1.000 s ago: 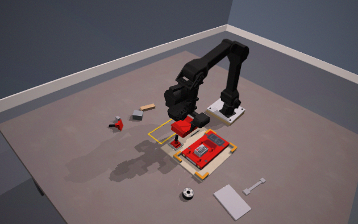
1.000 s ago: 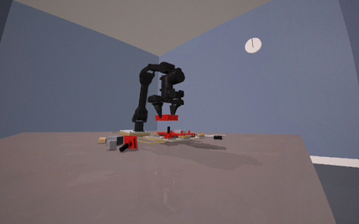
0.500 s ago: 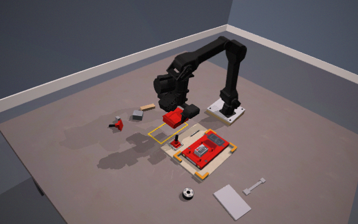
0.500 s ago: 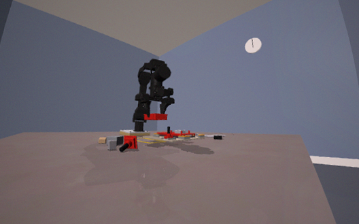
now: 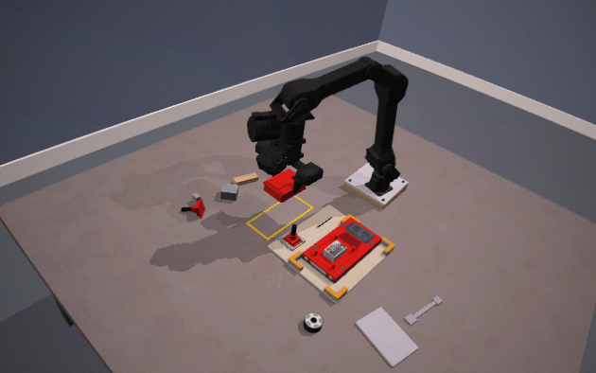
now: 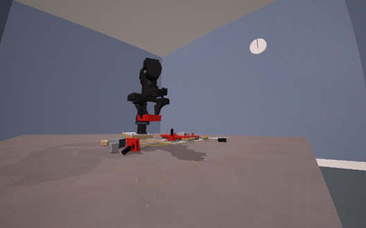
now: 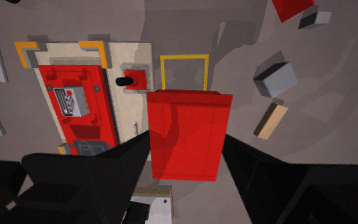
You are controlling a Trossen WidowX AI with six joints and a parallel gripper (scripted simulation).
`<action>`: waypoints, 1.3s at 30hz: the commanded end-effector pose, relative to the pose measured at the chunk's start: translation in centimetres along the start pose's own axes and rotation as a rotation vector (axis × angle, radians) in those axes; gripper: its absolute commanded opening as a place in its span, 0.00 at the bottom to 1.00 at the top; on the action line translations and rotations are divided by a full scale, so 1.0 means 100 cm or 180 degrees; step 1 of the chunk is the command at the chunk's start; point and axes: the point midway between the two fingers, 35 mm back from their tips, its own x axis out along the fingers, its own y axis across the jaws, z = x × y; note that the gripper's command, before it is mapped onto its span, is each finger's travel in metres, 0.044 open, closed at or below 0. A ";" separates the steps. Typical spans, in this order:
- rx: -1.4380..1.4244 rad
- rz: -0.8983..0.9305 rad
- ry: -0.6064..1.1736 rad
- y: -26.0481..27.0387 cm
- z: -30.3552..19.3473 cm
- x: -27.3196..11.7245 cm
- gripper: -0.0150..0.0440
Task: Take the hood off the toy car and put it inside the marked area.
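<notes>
Gripper (image 7: 186, 150) pinching red hood (image 7: 189, 134), held off table; yellow marked area (image 7: 184, 73) just ahead, nothing in it.

The arm arched high from its base, wrist pointing down. The gripper (image 7: 186, 145) was clamped on the red hood (image 7: 187, 134), held aloft.
</notes>
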 end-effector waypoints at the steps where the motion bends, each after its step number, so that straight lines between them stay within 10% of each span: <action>1: -0.0020 0.0001 -0.0018 -0.001 0.001 0.000 0.25; 39: -0.0020 0.0001 -0.0019 -0.002 0.003 0.028 0.25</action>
